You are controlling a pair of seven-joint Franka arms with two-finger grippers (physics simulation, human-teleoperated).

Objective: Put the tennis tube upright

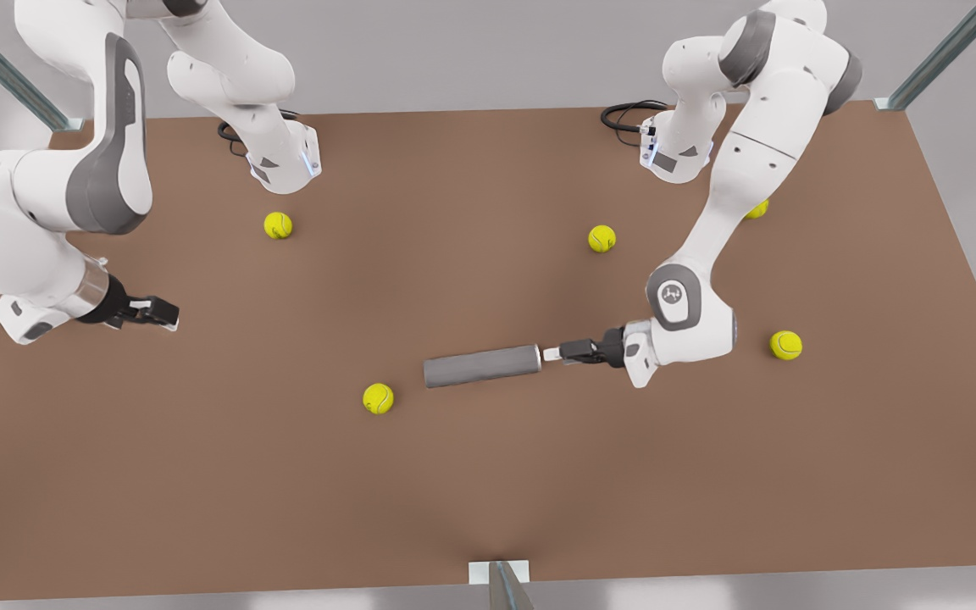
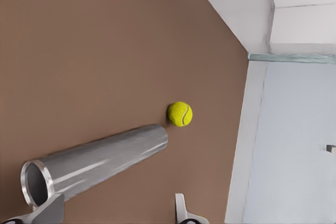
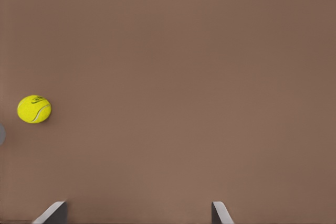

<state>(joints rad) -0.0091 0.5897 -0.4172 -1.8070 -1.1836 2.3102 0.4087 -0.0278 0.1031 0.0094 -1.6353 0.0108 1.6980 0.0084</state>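
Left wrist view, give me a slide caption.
Open left gripper at the silvery-rimmed open end of the lying tennis tube, a tennis ball beyond.

I can't read any text, brand, number or label from my station. The small yellow felt tennis ball [image 3: 34,109] on the brown table surface carries a dark printed mark in the right wrist view, but I can't make it out. The round emblem on the white arm joint [image 1: 672,294] is a symbol, not lettering.
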